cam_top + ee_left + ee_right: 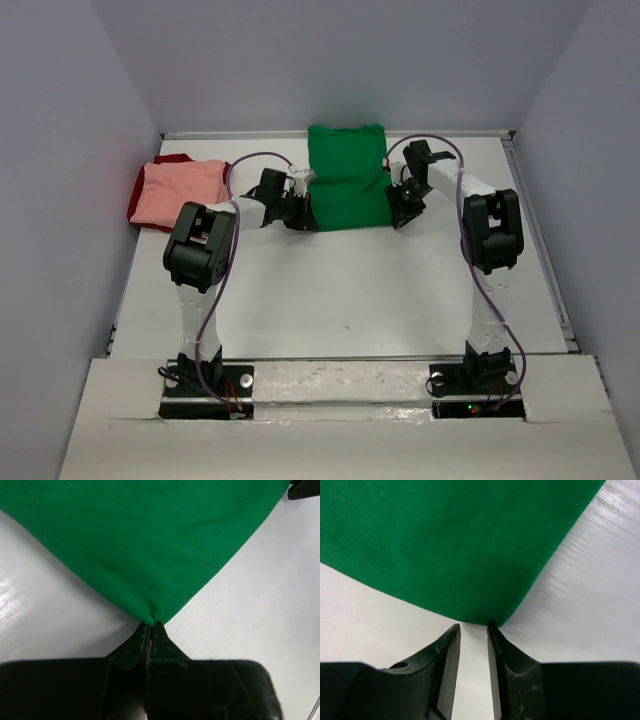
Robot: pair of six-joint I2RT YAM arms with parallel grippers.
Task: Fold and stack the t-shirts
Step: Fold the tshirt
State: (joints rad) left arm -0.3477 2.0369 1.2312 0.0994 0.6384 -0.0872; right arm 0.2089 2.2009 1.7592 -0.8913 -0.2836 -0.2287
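The white table (350,300) is carrying all three shirts. The green t-shirt (347,185) is lying folded at the far middle, not yet stacked. At far left the salmon pink t-shirt (180,195) is resting on the dark red t-shirt (175,159), so those two look done. The left gripper (151,625) is pinching the green t-shirt's near-left corner. The right gripper (474,626) is standing with jaws parted, the other corner just at its tips, unheld.

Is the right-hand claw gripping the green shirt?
No, the right gripper stands open at the corner of the green t-shirt, with only bare table between its fingers.
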